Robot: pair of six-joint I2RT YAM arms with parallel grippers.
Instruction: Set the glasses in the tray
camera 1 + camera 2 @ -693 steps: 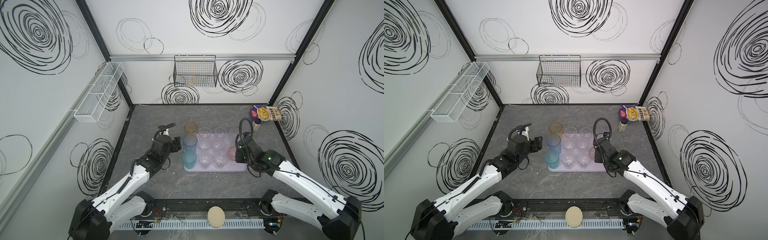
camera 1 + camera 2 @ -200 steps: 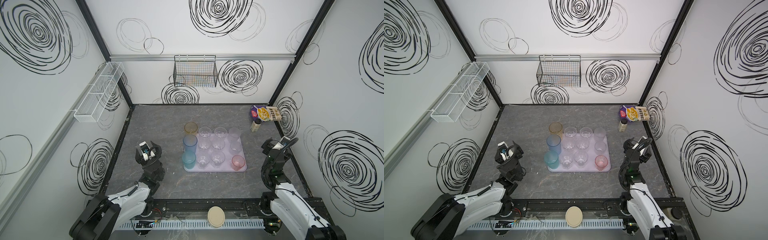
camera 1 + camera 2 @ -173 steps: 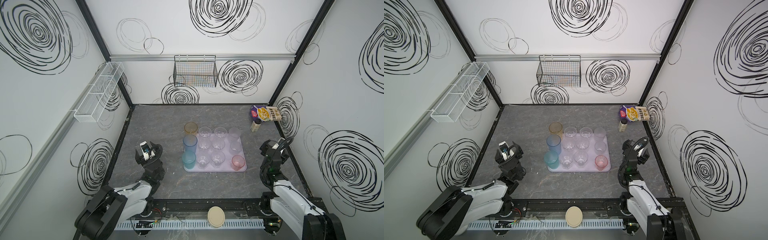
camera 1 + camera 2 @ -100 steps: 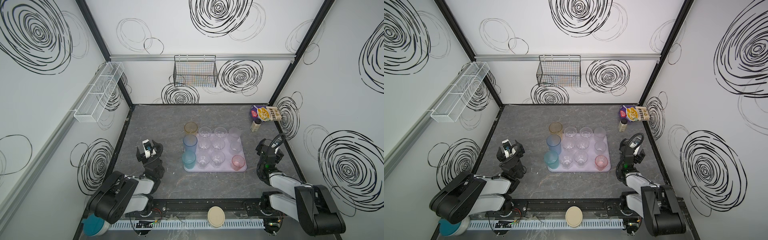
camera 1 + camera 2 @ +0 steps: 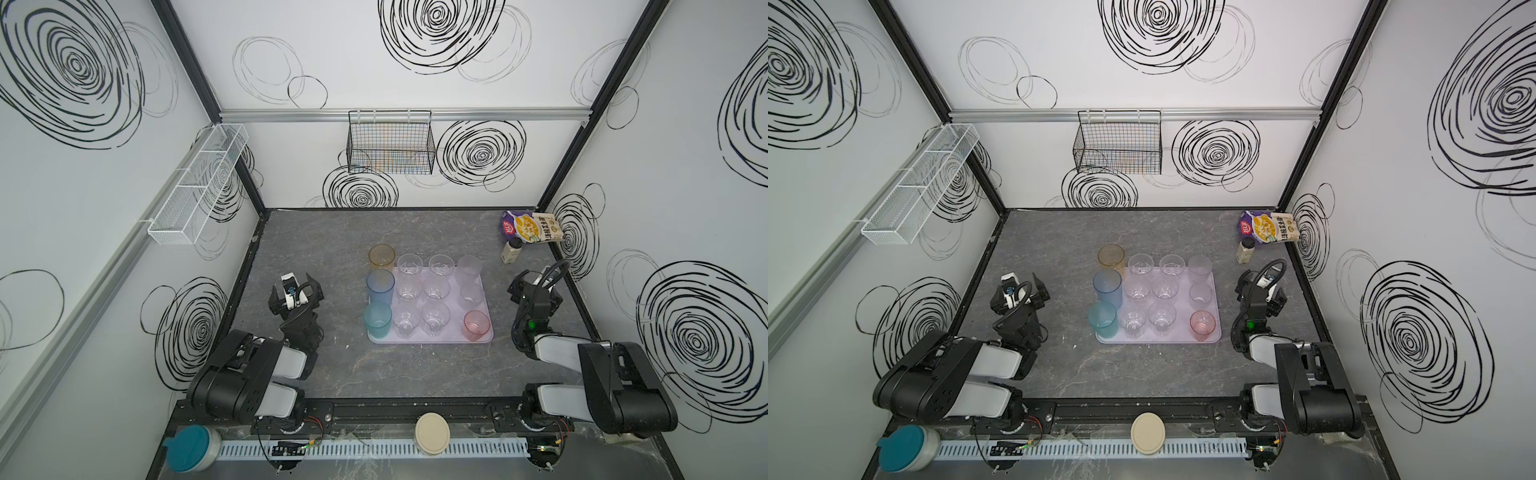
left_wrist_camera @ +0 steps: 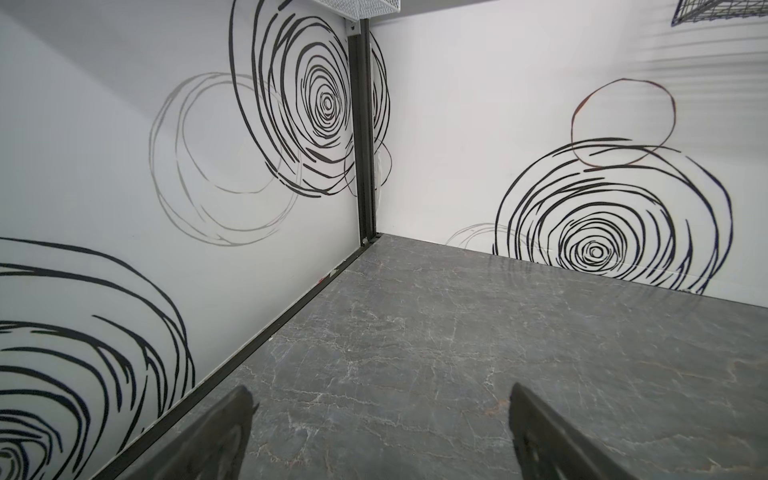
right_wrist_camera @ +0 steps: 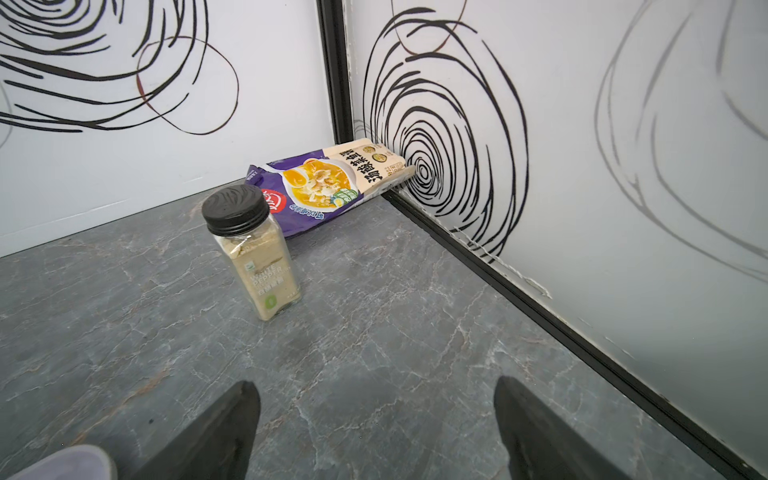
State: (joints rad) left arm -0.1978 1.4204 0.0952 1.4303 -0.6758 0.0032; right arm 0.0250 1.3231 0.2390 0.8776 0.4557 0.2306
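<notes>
The pale lilac tray (image 5: pixel 430 340) (image 5: pixel 1158 340) lies mid-table in both top views. On it stand several clear glasses (image 5: pixel 436 286), a frosted one (image 5: pixel 468 268), a pink one (image 5: pixel 476 325), a tall blue one (image 5: pixel 380 287) and a teal one (image 5: pixel 377 321). An amber glass (image 5: pixel 381 257) stands at the far left corner; I cannot tell whether it is inside the rim. My left gripper (image 5: pixel 296 290) (image 6: pixel 380 392) is open and empty, left of the tray. My right gripper (image 5: pixel 534 287) (image 7: pixel 376 384) is open and empty, right of it.
A cream bottle with a dark cap (image 5: pixel 511 251) (image 7: pixel 253 249) and a purple food packet (image 5: pixel 532 226) (image 7: pixel 328 178) sit in the back right corner. A black wire basket (image 5: pixel 390 143) and a white mesh shelf (image 5: pixel 199 183) hang on the walls. A cream disc (image 5: pixel 432 428) lies on the front rail.
Both arms have pulled back from the tray and folded down near the front edge. The left gripper's jaws have spread a little wider. The pink glass has moved to the tray's front right corner.
</notes>
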